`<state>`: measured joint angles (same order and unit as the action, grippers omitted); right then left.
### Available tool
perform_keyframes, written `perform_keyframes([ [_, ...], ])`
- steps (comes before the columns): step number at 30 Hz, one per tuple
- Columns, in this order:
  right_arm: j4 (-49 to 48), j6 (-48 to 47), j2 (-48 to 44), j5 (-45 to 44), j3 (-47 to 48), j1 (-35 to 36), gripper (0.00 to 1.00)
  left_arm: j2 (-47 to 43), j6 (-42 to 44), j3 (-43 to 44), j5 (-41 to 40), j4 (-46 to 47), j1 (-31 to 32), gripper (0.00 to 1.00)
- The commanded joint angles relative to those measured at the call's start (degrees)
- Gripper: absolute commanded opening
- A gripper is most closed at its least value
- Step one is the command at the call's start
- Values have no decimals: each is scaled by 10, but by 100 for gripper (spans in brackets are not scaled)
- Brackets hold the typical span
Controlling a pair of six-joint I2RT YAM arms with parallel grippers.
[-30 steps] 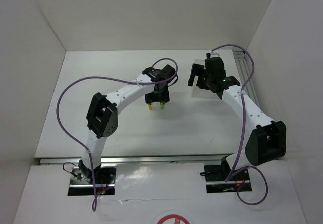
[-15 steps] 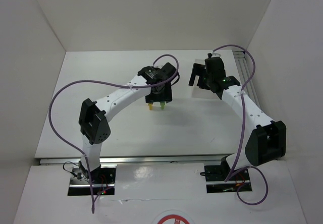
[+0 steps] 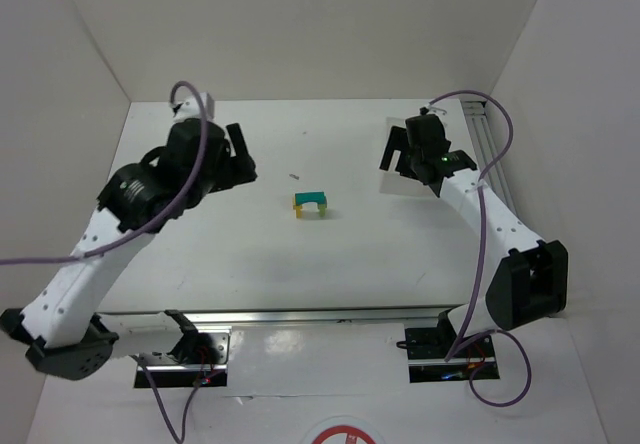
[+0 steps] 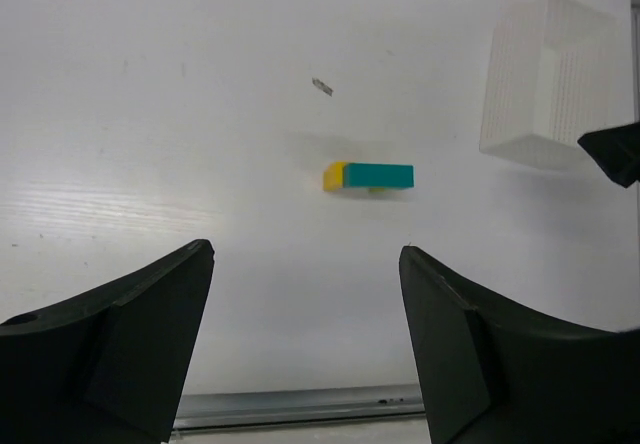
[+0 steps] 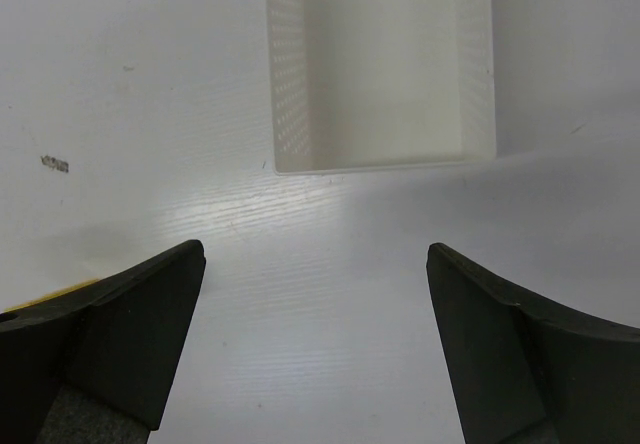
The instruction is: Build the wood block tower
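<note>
The wood block tower [image 3: 311, 203] stands mid-table: a teal arch piece across a yellow post on the left and a lime-green post on the right. In the left wrist view the teal piece [image 4: 379, 175] and yellow post [image 4: 333, 176] show from above; the green post is mostly hidden. My left gripper [image 3: 240, 156] is open and empty, up and well to the left of the tower; it also shows in its wrist view [image 4: 305, 254]. My right gripper [image 3: 393, 149] is open and empty at the back right, over the table; it also shows in its wrist view [image 5: 315, 254].
A white rectangular tray [image 5: 380, 64] lies at the back right, just beyond my right gripper; it also shows in the left wrist view [image 4: 545, 89]. A tiny dark speck [image 3: 294, 176] lies left of and behind the tower. White walls enclose the table; a metal rail [image 3: 487, 144] runs along the right edge.
My left gripper has let go of the tower and swung far to the left and up. The teal arch now shows on its two posts. The right arm has barely moved.
</note>
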<state>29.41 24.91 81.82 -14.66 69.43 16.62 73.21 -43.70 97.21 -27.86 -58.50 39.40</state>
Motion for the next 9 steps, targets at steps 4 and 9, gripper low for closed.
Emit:
perform_keyframes([
  [4, 21, 8, -42, -16, -3, 3, 99, -111, 58, -74, -45, 33, -37, 89],
  [9, 9, 1, -78, -1, -32, 3, 99, -162, 52, -108, -42, 39, -42, 89],
])
